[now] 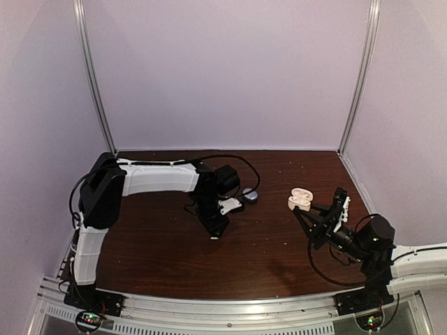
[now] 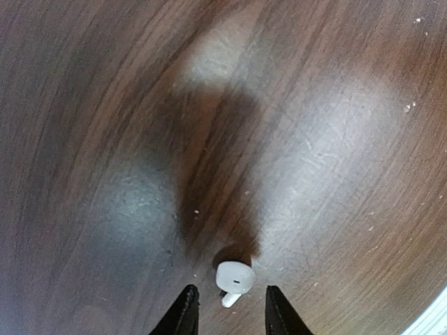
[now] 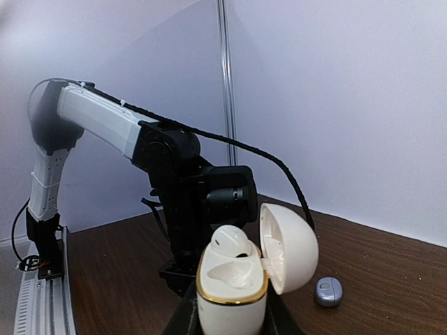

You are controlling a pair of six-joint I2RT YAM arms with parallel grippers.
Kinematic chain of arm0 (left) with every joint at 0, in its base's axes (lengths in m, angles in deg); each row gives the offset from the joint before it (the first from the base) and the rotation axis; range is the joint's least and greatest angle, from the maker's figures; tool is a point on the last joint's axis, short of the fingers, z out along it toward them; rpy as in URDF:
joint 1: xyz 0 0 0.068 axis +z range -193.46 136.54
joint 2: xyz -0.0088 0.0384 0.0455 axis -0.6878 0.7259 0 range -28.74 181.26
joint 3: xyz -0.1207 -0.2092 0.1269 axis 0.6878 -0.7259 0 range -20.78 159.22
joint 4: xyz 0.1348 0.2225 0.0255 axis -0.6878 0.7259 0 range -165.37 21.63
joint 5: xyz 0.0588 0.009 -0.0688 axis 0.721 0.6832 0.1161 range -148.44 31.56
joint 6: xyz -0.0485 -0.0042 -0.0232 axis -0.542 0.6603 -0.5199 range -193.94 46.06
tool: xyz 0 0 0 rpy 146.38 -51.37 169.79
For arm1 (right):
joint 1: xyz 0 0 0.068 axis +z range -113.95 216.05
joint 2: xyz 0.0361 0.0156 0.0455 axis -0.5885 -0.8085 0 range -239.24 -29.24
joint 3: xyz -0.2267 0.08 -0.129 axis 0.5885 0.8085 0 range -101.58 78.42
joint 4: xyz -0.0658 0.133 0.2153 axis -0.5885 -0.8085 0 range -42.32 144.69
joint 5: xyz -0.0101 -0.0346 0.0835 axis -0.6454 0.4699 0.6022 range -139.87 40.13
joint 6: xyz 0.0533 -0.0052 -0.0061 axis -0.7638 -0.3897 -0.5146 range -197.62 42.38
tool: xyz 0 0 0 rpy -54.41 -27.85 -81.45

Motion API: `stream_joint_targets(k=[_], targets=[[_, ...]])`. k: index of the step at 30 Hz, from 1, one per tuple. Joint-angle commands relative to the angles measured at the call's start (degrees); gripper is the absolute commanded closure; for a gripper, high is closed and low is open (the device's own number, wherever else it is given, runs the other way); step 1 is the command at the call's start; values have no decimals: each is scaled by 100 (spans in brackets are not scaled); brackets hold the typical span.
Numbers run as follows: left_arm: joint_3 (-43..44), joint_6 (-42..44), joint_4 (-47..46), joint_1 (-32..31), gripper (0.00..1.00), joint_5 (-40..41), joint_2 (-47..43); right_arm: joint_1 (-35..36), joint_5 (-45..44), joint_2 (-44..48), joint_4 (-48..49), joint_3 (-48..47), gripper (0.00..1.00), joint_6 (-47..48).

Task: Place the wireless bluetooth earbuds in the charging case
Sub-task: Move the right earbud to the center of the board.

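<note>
Wireless bluetooth earbuds: two white ones in view, a loose earbud [image 2: 235, 277] and a seated earbud [image 3: 232, 241].
Left gripper [image 1: 216, 232]: points down at the table [image 1: 174, 258] near its middle; fingers [image 2: 187, 310] spread apart, holding nothing and touching nothing.
Loose earbud: lies on the wood at 12 o'clock from the gap between the left fingertips, clear of both; its rounded body is at the far end and its short stem points to 6 o'clock, into the gap.
Right gripper [image 1: 305, 209]: fingers [image 3: 183, 319] pressed on the two sides of the charging case [image 3: 232, 296], holding it upright above the table.
Charging case: white with a gold rim [image 3: 232, 299]; the lid [image 3: 288, 248] is hinged open toward 3 o'clock in the right wrist view.
Seated earbud: sits in a well at the top of the open case, at 9 o'clock from the lid.
Case relative to left gripper: at 2 to 3 o'clock in the top view, well apart.
Grey-blue oval object [image 1: 250, 195]: rests on the table at 1 o'clock from the left gripper, between it and the case; the mark on its top is too small to read.
</note>
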Motion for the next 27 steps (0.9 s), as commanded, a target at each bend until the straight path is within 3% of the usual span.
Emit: stream_joint_targets(k=[1, 12, 17, 27], targets=[[227, 159, 201, 2, 66, 41, 166, -45, -72, 95, 72, 23, 100, -67], [424, 209, 207, -16, 70, 156, 494, -76, -58, 42, 151, 60, 100, -76], [295, 159, 264, -57, 79, 85, 559, -85, -49, 72, 106, 44, 100, -67], [-1851, -610, -22, -363, 85, -527, -801, -102, 29, 203, 2, 7, 100, -82]])
